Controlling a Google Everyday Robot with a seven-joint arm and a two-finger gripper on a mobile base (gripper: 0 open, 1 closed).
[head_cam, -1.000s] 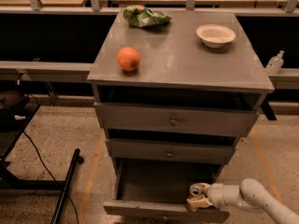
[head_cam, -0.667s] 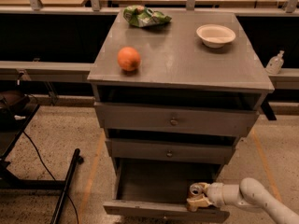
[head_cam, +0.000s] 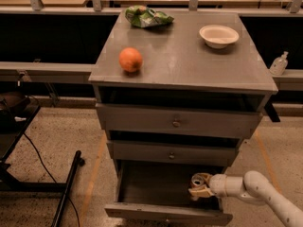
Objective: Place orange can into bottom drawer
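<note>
My hand [head_cam: 200, 189] is low on the right side of the grey bench [head_cam: 184, 63], reaching in from the right over the open bottom drawer [head_cam: 165, 213]. Its pale fingers are closed around the orange can [head_cam: 198, 180]. The can stands upright in my grip, and its silver top with the tab faces up. Little of its body shows behind my fingers. The can sits inside the drawer's outline, near the right wall and toward the front. I cannot tell whether its base touches the drawer floor. My white arm [head_cam: 253, 189] runs off from the hand toward the lower right corner.

The bottom drawer is pulled well out, and its dark floor is bare to the left of my hand. Above it, the middle drawer [head_cam: 142, 151] and the top drawer [head_cam: 142, 119] each have a small round knob at the centre of the front. Both stand slightly out, with a dark gap above each.

On the bench top an orange fruit [head_cam: 130, 59] lies near the front left. A white bowl [head_cam: 218, 35] sits toward the back right. A crumpled green bag [head_cam: 147, 17] lies at the back edge, left of centre. The three are well apart from one another.

On the ledge to the right of the bench stands a small clear pump bottle [head_cam: 279, 63]. On the speckled floor to the left lie a black cable [head_cam: 40, 157] and a black bar [head_cam: 66, 190].
</note>
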